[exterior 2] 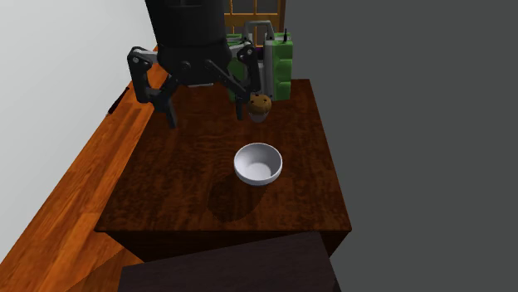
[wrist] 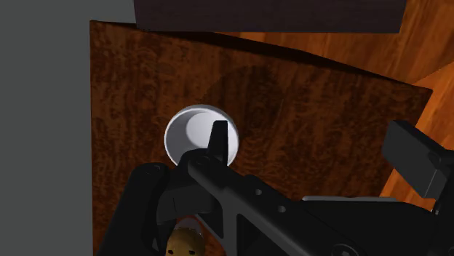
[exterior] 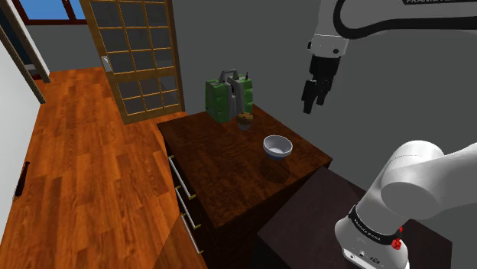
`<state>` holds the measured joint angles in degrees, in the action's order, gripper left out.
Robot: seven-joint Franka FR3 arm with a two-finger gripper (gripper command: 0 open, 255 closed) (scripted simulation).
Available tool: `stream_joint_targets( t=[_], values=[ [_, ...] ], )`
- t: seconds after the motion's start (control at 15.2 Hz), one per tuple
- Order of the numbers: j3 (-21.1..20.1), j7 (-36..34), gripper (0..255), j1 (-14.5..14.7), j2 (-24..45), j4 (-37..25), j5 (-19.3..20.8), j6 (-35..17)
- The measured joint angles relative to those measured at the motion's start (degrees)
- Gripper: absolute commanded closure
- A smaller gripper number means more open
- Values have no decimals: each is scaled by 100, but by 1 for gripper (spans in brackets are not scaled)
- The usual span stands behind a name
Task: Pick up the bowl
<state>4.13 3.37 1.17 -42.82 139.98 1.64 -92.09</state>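
Observation:
A small white bowl point(exterior: 277, 145) point(exterior 2: 257, 163) point(wrist: 190, 131) stands upright on the dark wooden dresser top point(exterior: 218, 172) point(exterior 2: 183, 191) point(wrist: 305, 102), near the edge by the grey wall. My black gripper point(exterior: 312, 101) point(exterior 2: 212, 112) point(wrist: 313, 138) hangs high above the dresser, open, with nothing between its fingers. In the wrist view one fingertip point(wrist: 218, 134) overlaps the bowl's rim and the other finger point(wrist: 411, 149) stands far off to the side. A round shadow lies on the wood next to the bowl.
A brown muffin point(exterior: 244, 120) point(exterior 2: 261, 106) point(wrist: 183, 244) sits behind the bowl, before a green pack with a grey handle point(exterior: 228, 95) point(exterior 2: 278, 58). The dark stand point(exterior: 306, 222) adjoins the dresser. A glazed wooden door point(exterior: 137, 53) stands beyond.

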Motion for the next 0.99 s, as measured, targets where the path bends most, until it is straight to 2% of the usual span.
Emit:
stream_joint_targets(
  t=[0.2,0.53,0.99],
  values=[
    [21,1,0,-9,142,121,16,-264],
    [88,-11,0,-35,806,488,62,-1321],
    [195,-8,0,-56,2115,583,81,-2781]
  ],
)
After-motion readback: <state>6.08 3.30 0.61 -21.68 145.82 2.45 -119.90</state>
